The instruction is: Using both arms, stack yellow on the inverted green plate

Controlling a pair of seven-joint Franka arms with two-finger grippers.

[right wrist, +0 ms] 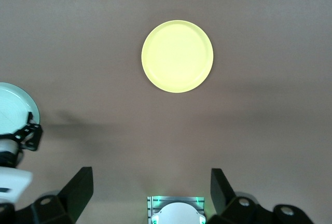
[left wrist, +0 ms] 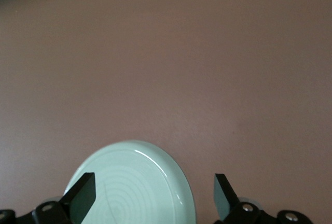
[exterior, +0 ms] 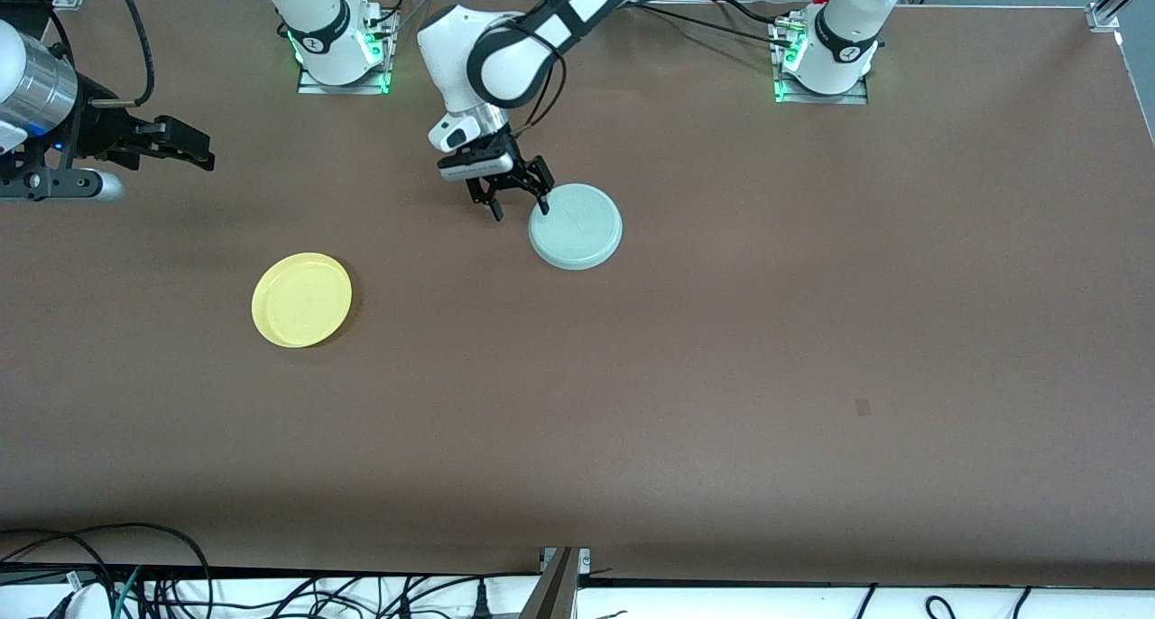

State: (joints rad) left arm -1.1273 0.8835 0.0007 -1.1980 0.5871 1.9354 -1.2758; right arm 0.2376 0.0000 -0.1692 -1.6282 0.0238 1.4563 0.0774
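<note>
The green plate [exterior: 577, 226] lies near the table's middle with its plain underside up, faint rings showing in the left wrist view [left wrist: 135, 182]. My left gripper [exterior: 521, 206] is open and low at the plate's rim on the side toward the right arm's end. One finger [left wrist: 83, 195] is over the plate and the other [left wrist: 223, 195] is over bare table. The yellow plate [exterior: 301, 300] lies rim up, nearer the front camera and toward the right arm's end, and it also shows in the right wrist view [right wrist: 177, 56]. My right gripper [exterior: 200, 150] is open and empty [right wrist: 150, 185], held high.
The two arm bases [exterior: 341, 55] [exterior: 826, 60] with green lights stand along the table's back edge. Cables [exterior: 135, 574] hang below the table's front edge. A small dark mark [exterior: 863, 408] is on the brown tabletop toward the left arm's end.
</note>
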